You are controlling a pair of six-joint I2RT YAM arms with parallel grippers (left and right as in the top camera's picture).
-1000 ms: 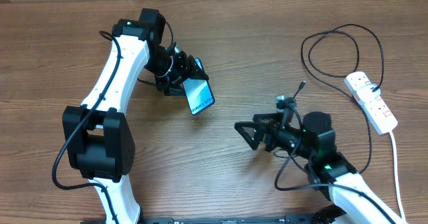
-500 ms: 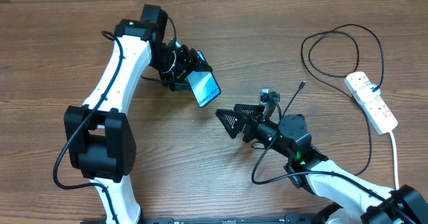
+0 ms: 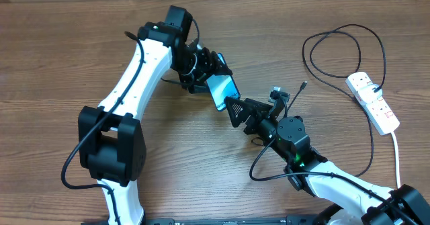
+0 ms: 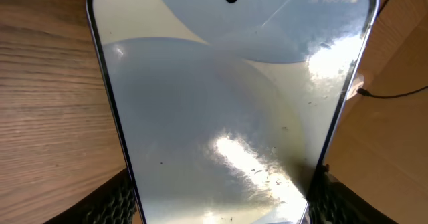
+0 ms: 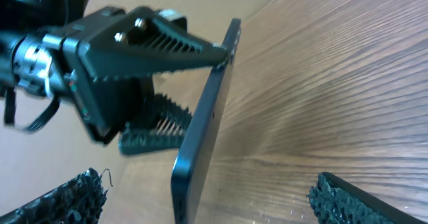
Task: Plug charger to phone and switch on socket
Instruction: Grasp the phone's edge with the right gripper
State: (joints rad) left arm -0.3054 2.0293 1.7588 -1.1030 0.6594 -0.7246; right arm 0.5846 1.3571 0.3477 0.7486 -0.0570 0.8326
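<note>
On the brown wooden counter (image 3: 60, 43) we have hardly begun. Our left end effector (image 3: 211, 77) grips the one phone (image 3: 222, 91) above the middle. Our right end effector (image 3: 232, 112) is wide open and empty, just beside it. One charger (image 3: 304, 86) lies loose near the right edge by one socket (image 3: 373, 102), not yet plugged into the phone.

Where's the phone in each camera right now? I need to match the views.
Overhead: phone just right of table centre, lifted off the table and tilted in the left gripper.
Left wrist: phone fills the frame, screen toward the camera.
Right wrist: phone seen edge-on, centre of the frame.
Shared landmark: the left gripper's black ribbed fingers clamping the phone's sides.
</note>
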